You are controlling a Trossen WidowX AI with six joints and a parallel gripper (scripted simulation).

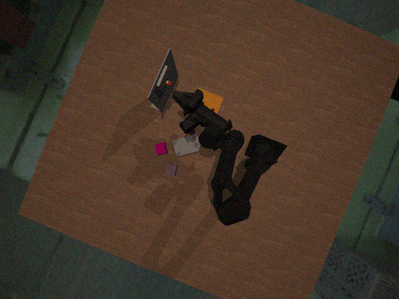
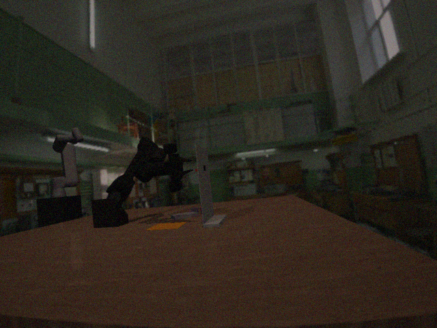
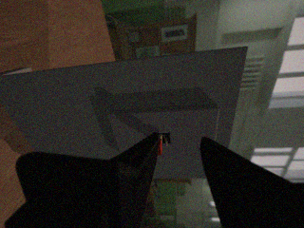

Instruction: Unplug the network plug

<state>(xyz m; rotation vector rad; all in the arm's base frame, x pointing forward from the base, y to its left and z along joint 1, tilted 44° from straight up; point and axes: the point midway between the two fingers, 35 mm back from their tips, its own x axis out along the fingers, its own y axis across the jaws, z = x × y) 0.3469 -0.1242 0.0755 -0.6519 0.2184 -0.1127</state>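
Note:
The upright dark panel [image 1: 172, 69] [image 2: 205, 197] [image 3: 62, 90] stands on the table. The small red plug [image 1: 168, 83] [image 2: 196, 170] [image 3: 161, 146] sits at the socket on its face. The thin tab is too small to make out clearly. My gripper [image 1: 173, 94] [image 2: 192, 165] [image 3: 179, 140] is partly open and empty, with its fingers pointing at the panel. In the wrist view the left fingertip overlaps the plug's edge, and the right fingertip is well to the right of it; contact cannot be told. The orange marked square [image 1: 215, 100] [image 2: 166, 226] lies on the table, partly under the arm in the top view.
A pale flat slab [image 1: 185, 146] [image 2: 184, 214] lies below the wrist. A magenta block [image 1: 160, 148] and a small lilac block [image 1: 171, 169] lie near it. A pale bar [image 1: 162, 75] runs along the panel near the plug. The panel has a light foot [image 2: 214, 221].

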